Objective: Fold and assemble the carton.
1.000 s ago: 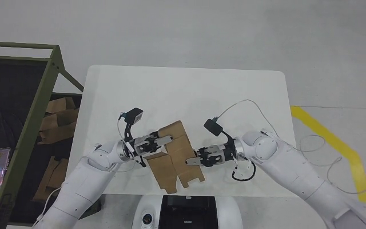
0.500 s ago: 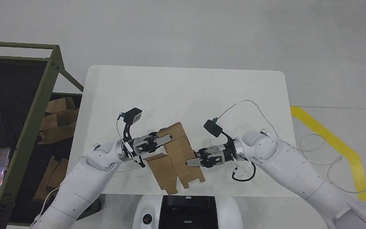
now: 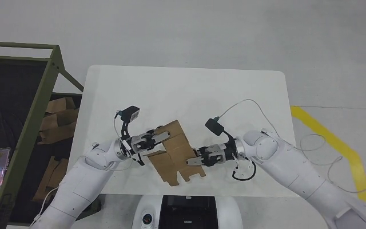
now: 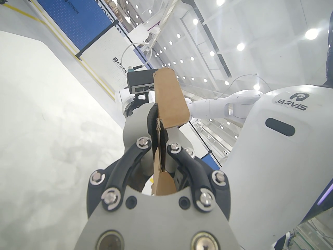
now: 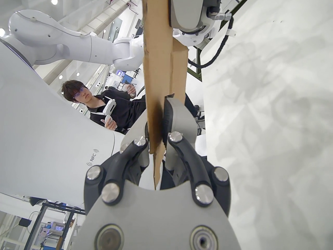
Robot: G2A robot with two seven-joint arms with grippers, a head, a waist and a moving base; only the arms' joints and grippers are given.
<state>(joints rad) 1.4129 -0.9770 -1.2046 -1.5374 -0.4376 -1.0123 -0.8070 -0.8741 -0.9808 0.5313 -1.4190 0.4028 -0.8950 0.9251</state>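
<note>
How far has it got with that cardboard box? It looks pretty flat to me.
Early on. Done: the carton is gripped at opposite edges by the left pincer and the right pincer, both shut on it over the white table. In hand: it is held tilted between them, a flattened blank with its flaps unfolded. Left: opening it into a box shape, then folding and tucking the flaps.

Over the last second the carton [image 3: 174, 153] has turned slightly between the arms. Its near corner has drawn back from the front edge of the table [image 3: 251, 91], and its outline appears shorter and more skewed. The left gripper [image 3: 159, 135], clamped on the carton's edge, has shifted slightly outward.
</note>
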